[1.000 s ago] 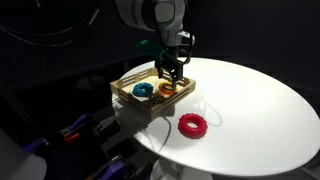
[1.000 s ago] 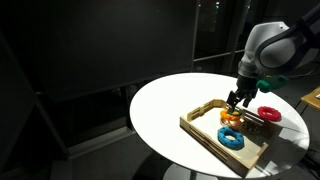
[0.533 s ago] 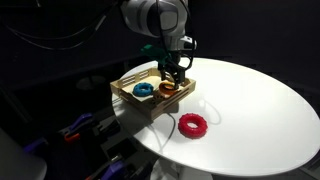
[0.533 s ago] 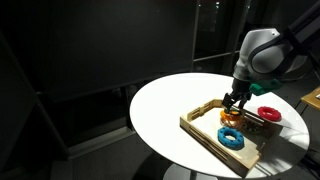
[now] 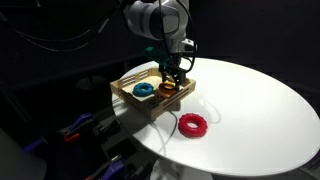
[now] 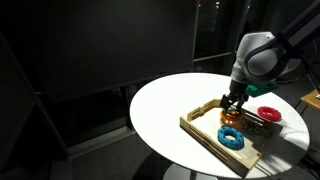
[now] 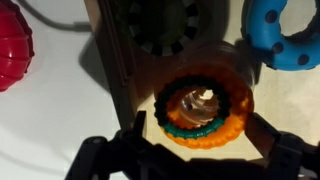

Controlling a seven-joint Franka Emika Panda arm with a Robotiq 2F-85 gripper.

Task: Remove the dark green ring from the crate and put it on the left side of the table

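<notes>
You are in the reaching step: nothing is lifted yet, and the gripper (image 7: 197, 140) hangs low over the crate (image 7: 110, 60) with its jaws spread wide and nothing between them but air. Directly under it, framed by the two fingers in the wrist view, lies the orange ring (image 7: 205, 105), not your target. The dark green ring (image 7: 165, 25), as far as you can read it, is the dark knobbly ring on top of the orange one and well apart from the blue ring (image 7: 285, 35). The greenish band inside the orange ring's hole is the lit near side of the green ring. In both exterior views the arm hides the green ring. Your next move probably calls for centring the open jaws across the dark ring's band, then lowering and closing. The red ring (image 5: 192, 125) sits outside the crate on the table (image 5: 250, 100).
</notes>
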